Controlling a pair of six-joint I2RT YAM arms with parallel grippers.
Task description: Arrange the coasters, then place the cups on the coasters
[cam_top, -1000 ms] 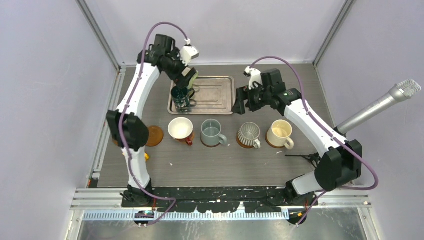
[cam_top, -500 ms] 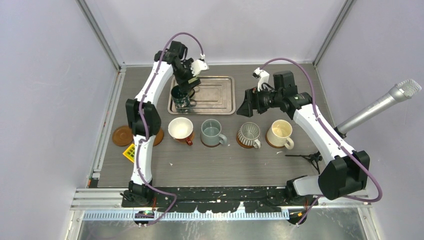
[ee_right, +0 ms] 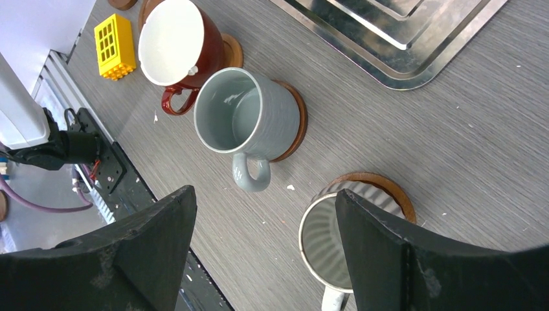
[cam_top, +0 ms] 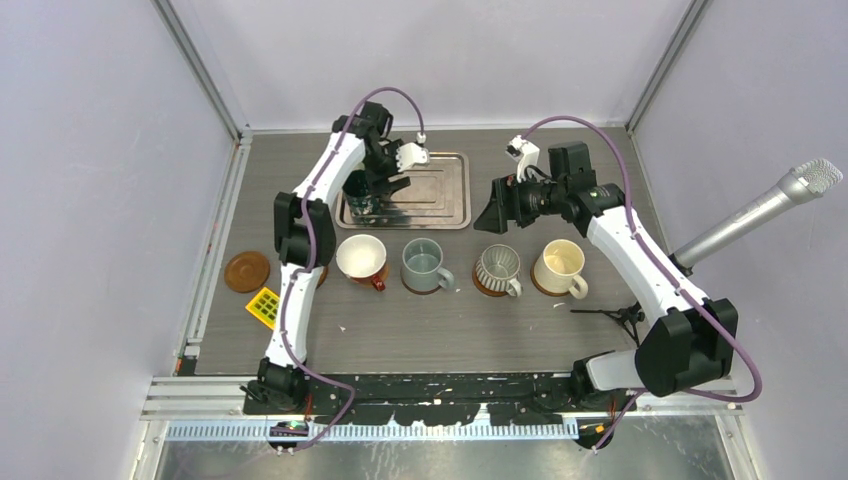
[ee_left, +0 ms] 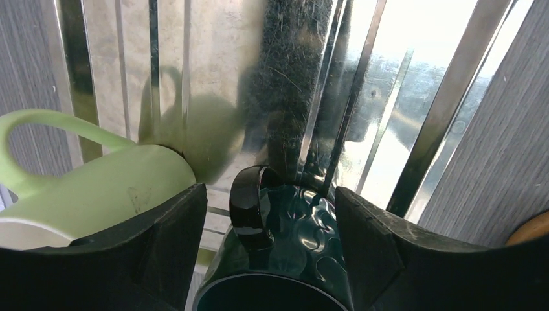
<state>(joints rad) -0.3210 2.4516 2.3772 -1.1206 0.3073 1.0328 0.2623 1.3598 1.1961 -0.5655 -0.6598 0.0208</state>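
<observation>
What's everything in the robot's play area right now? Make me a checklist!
Surface: grey table, few white specks.
Job's things: red cup, grey-blue cup, ribbed cup, cream cup each on a coaster; dark green cup and pale green cup on the tray; one bare coaster.
Clutter: yellow block, small black tripod.
Tools: left tool straddles the dark green cup, grip unclear; right tool open, empty.
Cables: purple cable loops over each arm.
Surroundings: pale walls; microphone at right.
</observation>
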